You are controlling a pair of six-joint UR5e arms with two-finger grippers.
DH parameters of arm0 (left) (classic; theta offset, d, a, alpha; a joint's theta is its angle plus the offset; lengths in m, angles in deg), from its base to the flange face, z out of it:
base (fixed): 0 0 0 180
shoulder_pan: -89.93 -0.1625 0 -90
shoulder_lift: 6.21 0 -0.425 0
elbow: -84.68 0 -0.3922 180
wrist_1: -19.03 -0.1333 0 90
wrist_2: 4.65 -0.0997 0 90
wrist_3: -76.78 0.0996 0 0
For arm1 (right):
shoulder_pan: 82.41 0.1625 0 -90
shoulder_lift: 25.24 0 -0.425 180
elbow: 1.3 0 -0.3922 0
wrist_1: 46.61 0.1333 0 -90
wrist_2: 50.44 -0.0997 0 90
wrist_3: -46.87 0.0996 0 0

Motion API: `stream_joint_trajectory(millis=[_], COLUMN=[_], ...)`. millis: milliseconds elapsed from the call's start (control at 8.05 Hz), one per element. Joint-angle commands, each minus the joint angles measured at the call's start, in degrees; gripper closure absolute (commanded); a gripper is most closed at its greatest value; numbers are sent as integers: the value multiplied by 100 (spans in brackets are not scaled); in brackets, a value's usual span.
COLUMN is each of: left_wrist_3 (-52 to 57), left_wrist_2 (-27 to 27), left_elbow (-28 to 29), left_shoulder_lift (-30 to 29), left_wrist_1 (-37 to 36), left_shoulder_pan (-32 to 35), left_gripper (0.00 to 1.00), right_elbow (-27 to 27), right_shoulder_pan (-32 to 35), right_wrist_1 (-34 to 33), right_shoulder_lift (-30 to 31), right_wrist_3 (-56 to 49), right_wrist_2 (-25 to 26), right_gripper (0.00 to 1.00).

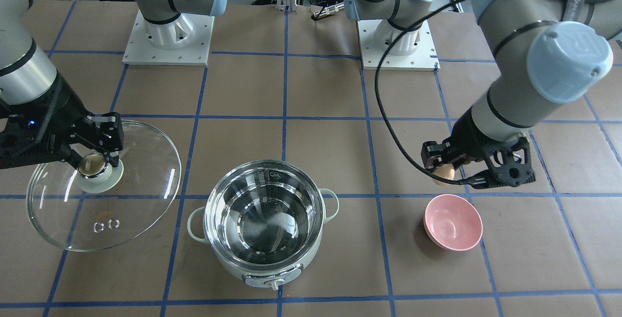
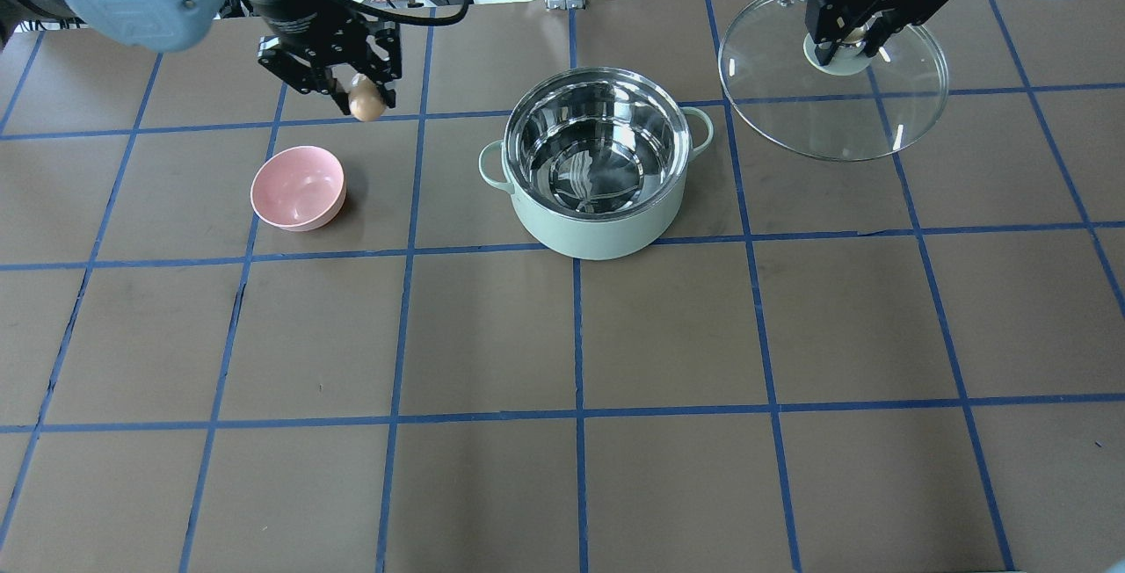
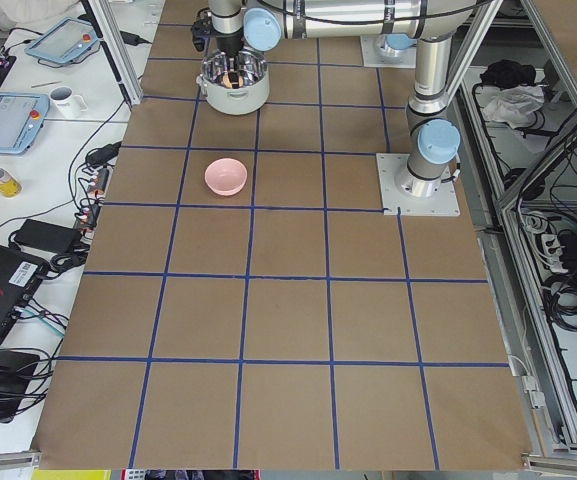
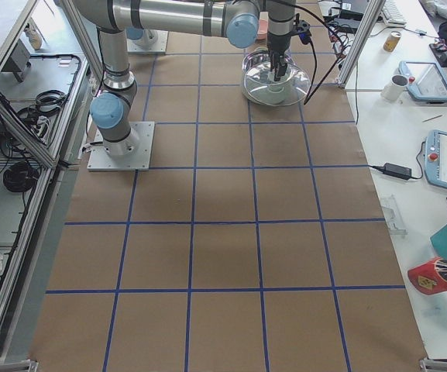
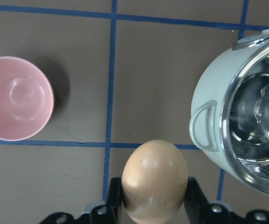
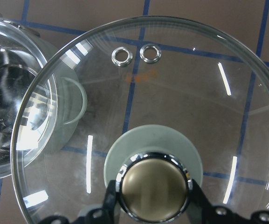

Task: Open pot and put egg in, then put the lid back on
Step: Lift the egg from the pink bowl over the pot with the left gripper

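Note:
The mint-green pot [image 2: 598, 160] stands open at mid table, its steel inside bare; it also shows in the front view [image 1: 265, 224] and the left wrist view [image 5: 246, 116]. My left gripper [image 2: 362, 103] is shut on the tan egg [image 2: 366, 105] and holds it in the air behind the pink bowl, left of the pot; the egg fills the left wrist view's bottom [image 5: 154, 179]. My right gripper [image 2: 848, 37] is shut on the beige knob [image 6: 154, 193] of the clear glass lid [image 2: 835, 107], held tilted to the right of the pot.
An empty pink bowl [image 2: 298, 187] sits on the table left of the pot, right of it in the front view [image 1: 453, 222]. Brown paper with blue tape lines covers the table. The arm bases [image 1: 167, 30] stand at the robot's edge.

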Motion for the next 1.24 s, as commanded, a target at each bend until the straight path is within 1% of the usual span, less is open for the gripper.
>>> stream_joint_trajectory(millis=[0, 249, 373, 497, 870, 994, 1119], left_wrist_3=[-260, -671, -743, -743, -1163, -1209, -1218], left_wrist_2=[203, 202, 203, 116, 71, -69, -87], left_elbow=[54, 115, 159, 150, 98, 97, 89], left_shoulder_lift=[-266, -810, -1013, -1146, -1497, -1647, -1709], left_wrist_1=[-753, -1658, -1915, -2022, -2050, -2076, -2189], left_shoulder_pan=[679, 1137, 1295, 1497, 1744, 1806, 1833], left_gripper=[100, 100, 100, 100, 100, 100, 100], right_elbow=[5, 58, 58, 58, 58, 58, 58], right_shoulder_pan=[0, 0, 0, 0, 0, 0, 0], right_wrist_1=[-22, -22, -48, -48, -39, -39, -39], right_shoulder_lift=[-30, -22, -31, -22, -4, -4, -13], right_wrist_3=[0, 0, 0, 0, 9, 9, 9], right_wrist_2=[-25, -25, -25, -25, -34, -34, -34], right_gripper=[100, 100, 100, 100, 100, 100, 100])
